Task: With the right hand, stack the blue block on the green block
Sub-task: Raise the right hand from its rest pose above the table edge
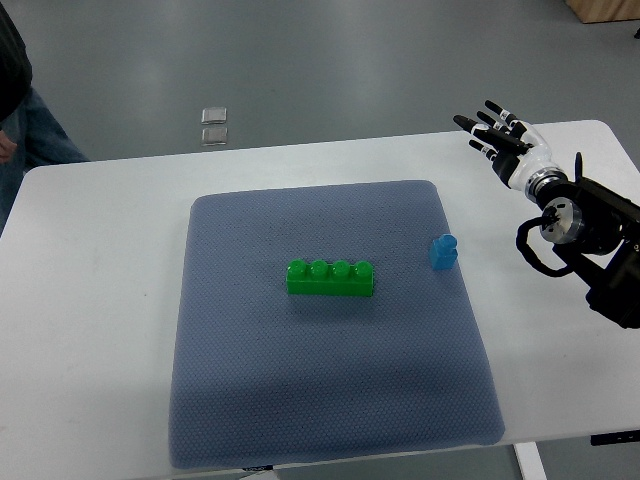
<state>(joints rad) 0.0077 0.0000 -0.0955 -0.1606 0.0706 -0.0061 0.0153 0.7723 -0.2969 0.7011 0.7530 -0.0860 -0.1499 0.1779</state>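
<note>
Two blocks lie on the grey mat (330, 400): the green block (331, 278) near its middle, the blue block (443, 252) at the right edge, apart from it. The right hand (497, 137) hovers over the counter (100, 300), fingers spread, holding nothing. It should come down on the blue block from above — grip its sides, lift straight, then align the studs before pressing.

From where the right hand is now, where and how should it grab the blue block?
Probably by its two long side walls, coming down from above. The blue block stands studs-up near the mat's right edge, small and narrow, with free space all round and a clear gap to the green block. The right hand, open, is up and to its right.
</note>
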